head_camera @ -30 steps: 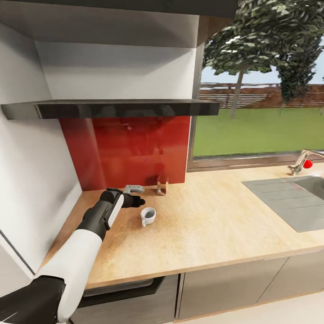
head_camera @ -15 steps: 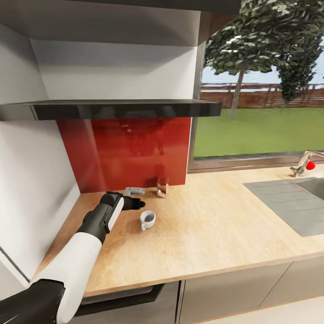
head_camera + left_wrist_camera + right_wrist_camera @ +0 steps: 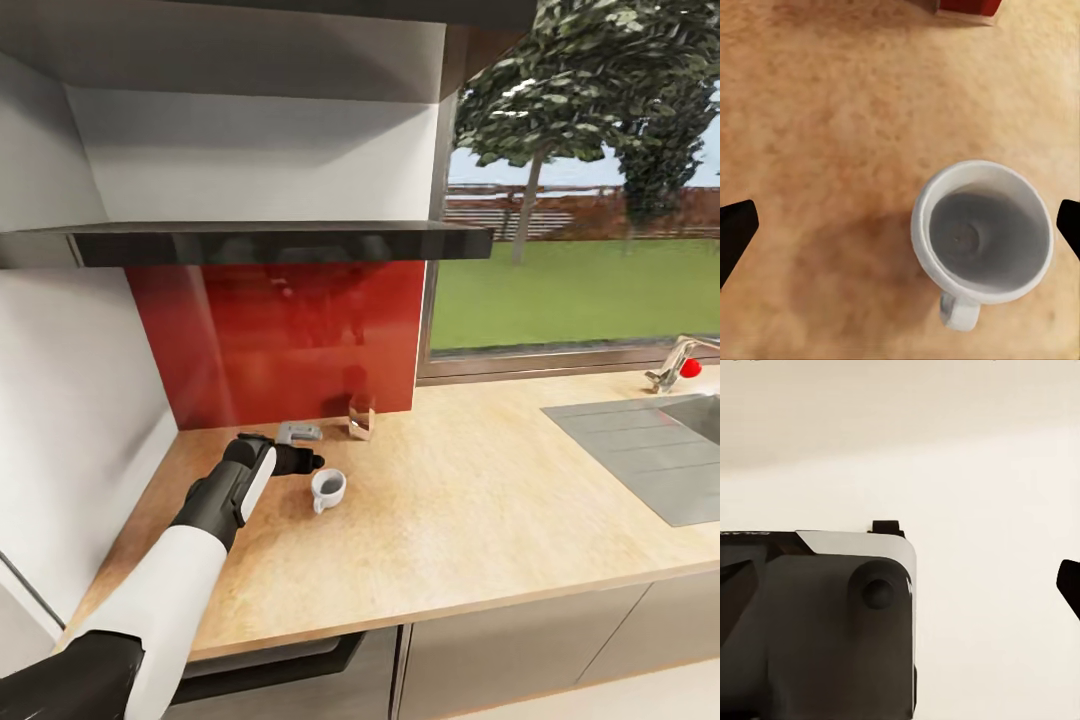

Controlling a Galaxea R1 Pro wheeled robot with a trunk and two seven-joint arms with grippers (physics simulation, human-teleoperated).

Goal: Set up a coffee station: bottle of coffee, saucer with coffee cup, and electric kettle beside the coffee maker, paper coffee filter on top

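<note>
A small white coffee cup point(image 3: 328, 487) stands upright on the light beige kitchen countertop point(image 3: 470, 520), its handle toward the front edge. My left gripper point(image 3: 314, 460) hangs just above and behind the cup, a little to its left, open. In the left wrist view the empty cup point(image 3: 982, 232) lies under the gripper point(image 3: 900, 229), nearer one of the two black fingertips point(image 3: 735, 232) at the picture's sides. Neither fingertip touches it. My right gripper point(image 3: 900, 585) is open beside the robot's dark body, over a pale floor.
A clear glass point(image 3: 361, 414) stands against the red backsplash point(image 3: 290, 340), behind the cup. A black hood point(image 3: 250, 242) juts out overhead. A white wall closes the left side. A sink point(image 3: 650, 450) with a faucet point(image 3: 672, 362) lies at the right.
The head camera has shifted slightly. My left gripper has come down a little, closer to the cup. The cup has not moved.
</note>
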